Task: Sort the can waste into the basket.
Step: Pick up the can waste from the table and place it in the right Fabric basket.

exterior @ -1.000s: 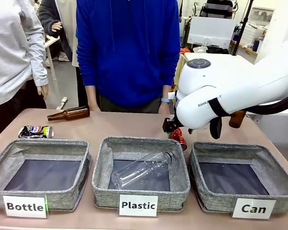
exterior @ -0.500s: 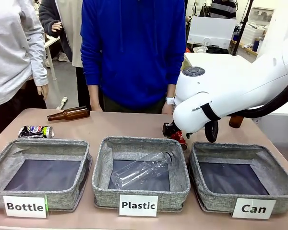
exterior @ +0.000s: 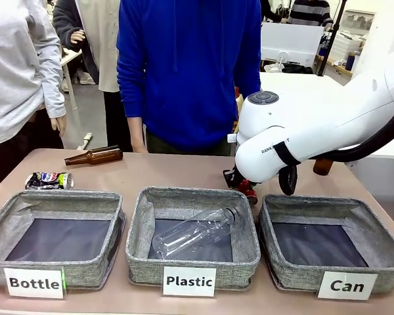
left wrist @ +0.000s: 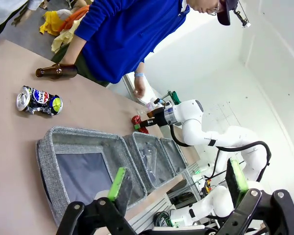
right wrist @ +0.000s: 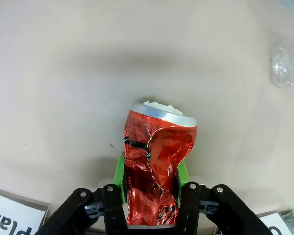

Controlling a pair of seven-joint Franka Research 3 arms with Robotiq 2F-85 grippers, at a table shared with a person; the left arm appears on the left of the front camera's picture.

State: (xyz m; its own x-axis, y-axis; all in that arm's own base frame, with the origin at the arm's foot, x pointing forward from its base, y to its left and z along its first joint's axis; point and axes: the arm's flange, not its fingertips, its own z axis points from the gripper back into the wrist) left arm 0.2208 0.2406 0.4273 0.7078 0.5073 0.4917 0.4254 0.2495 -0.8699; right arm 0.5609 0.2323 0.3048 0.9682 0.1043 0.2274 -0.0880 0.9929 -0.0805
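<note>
Where the right pincer is clamped on the red can, its green pads squeeze the crumpled waist from both sides, and the silver rim end points away toward the surface; whether that end touches the surface I cannot tell. The can is thin metal, already crushed, so it is likely very light and will dent further under pressure rather than resist. The creases probably give the pads purchase, though a narrow folded waist could let it pivot. The rim end looks the stiffest part, so a hold nearer it would be firmer. In the front view the red can hangs low behind the far left corner of the basket labelled Can, near it but not over it. The left pincer stands wide with nothing between its fingers. A second can, also flattened, lies on the surface behind the Bottle basket, well apart from the first.
</note>
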